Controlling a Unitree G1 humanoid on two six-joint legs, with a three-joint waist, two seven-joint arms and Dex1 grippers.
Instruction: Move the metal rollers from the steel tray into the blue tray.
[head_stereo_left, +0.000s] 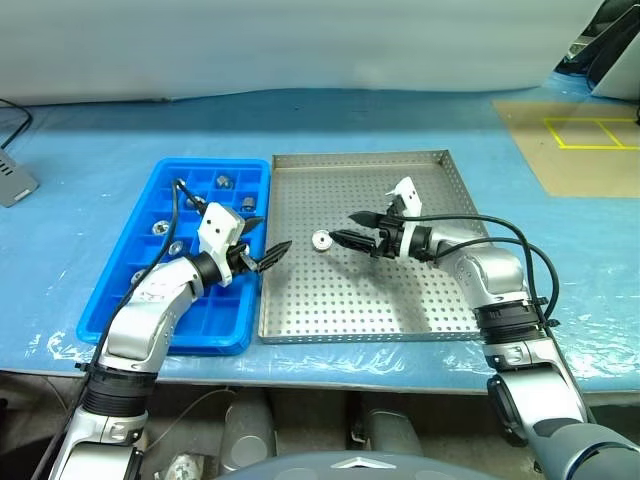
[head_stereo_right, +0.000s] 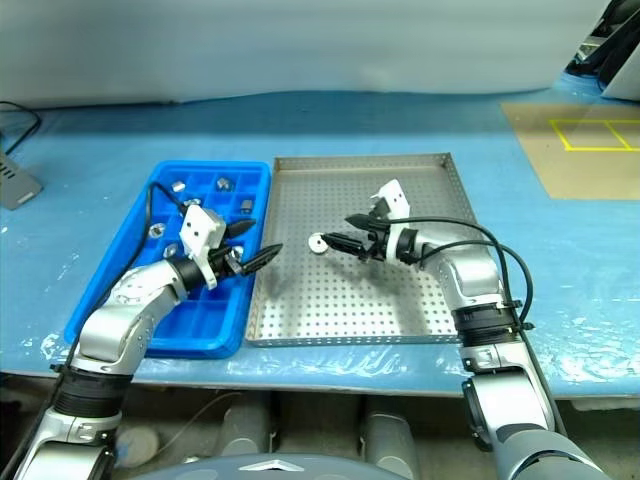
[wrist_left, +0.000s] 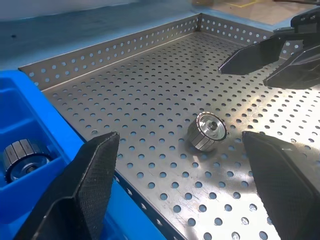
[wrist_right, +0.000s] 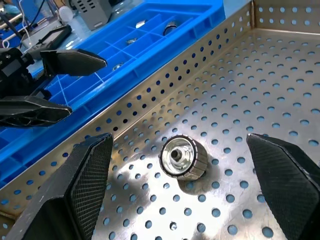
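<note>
Rollers are mostly across already. From the head views, one small shiny silver metal roller is left on the large perforated steel tray, near its left side, while several more sit in the compartments of the bright blue plastic grid tray alongside. The right gripper hovers just to the right of that last roller, jaws wide open and empty, pointing at it. The left gripper hangs over the rim between the two trays, jaws also open and empty, a little further off, so the right arm looks the nearer one.

In the left wrist view, the roller lies on its side on the holed floor between the left jaws, ahead of them, its round face tilted up toward the camera. The right jaws show beyond it. One stored roller sits in a blue compartment.

In the right wrist view, the roller rests centred between the spread right jaws, just ahead, with its bore facing the camera. Nothing stands between; the low perforated rim and blue tray lie beyond.
</note>
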